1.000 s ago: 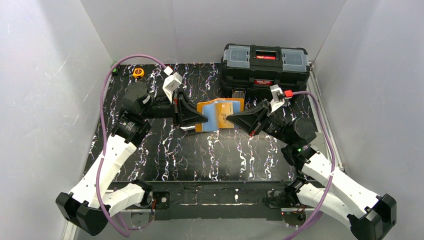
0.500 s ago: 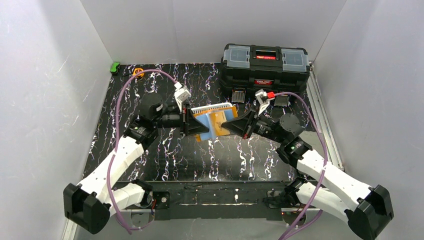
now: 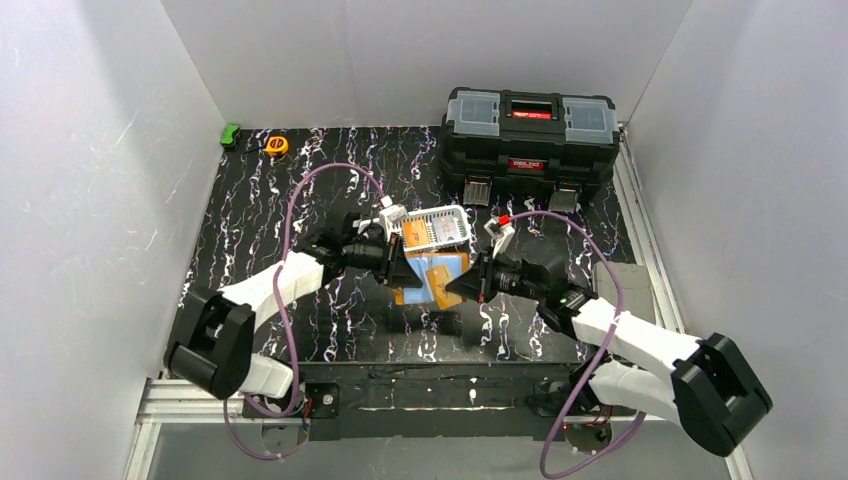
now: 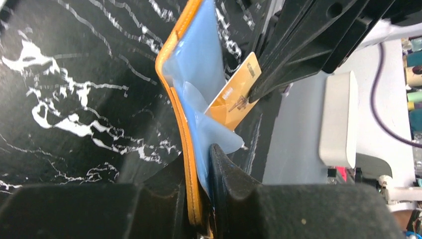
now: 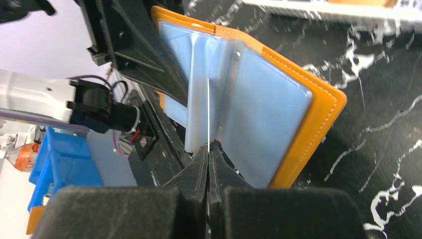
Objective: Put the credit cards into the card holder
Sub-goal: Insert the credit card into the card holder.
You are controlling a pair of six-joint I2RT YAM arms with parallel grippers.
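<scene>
1. The right pincer (image 5: 207,149) is pressed together on an orange credit card (image 4: 235,95). Its own wrist view shows the card edge-on as a thin pale line rising from the fingertips.
2. The left pincer (image 4: 195,158) is clamped on one side of the card holder (image 5: 268,107), gripping the orange cover and a blue leaf together. It holds the wallet open with its leaves fanned.
3. The holder sits between the two pincers, directly ahead of the right one. The card's free side points into the pale blue pockets (image 4: 199,64), and its long axis runs across the right arm's line of reach, parallel to the leaves.
4. The card's leading corner touches the blue plastic, but I cannot tell whether it is inside a pocket mouth or only between two leaves.
5. The right arm is the nearer one to finish the insertion, and I judge that the next move is a straight push across the card's length. The left pincer should brace the holder. A slight tilt would probably send the card between the leaves instead of into a pocket.
6. Just behind the holder on the surface (image 3: 300,200) stands a white basket (image 3: 452,237) holding the remaining cards (image 3: 415,233). A black toolbox (image 3: 530,125) stands well beyond it.
</scene>
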